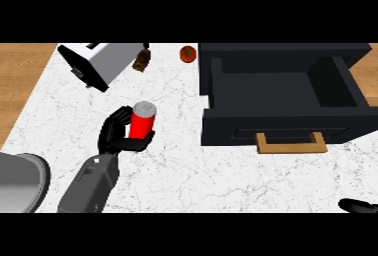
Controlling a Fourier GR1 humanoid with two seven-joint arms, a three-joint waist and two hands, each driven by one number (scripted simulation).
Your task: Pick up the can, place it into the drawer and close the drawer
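A red can [142, 121] with a silver top sits in my left hand [117, 136], whose black fingers and thumb curl round its lower part, over the white marble counter. To the right stands the black drawer [280, 131], pulled open, with a wooden handle [291, 143] on its front; its inside holds nothing I can see. The can is left of the drawer's front corner, apart from it. Only the fingertips of my right hand [359, 205] show at the lower right corner.
A silver toaster [100, 61] lies at the back left. A brown bottle-like object [142, 58] and a small red-brown round item [188, 53] sit behind. A grey round object [18, 181] fills the lower left. Wooden floor [18, 80] borders the counter's left.
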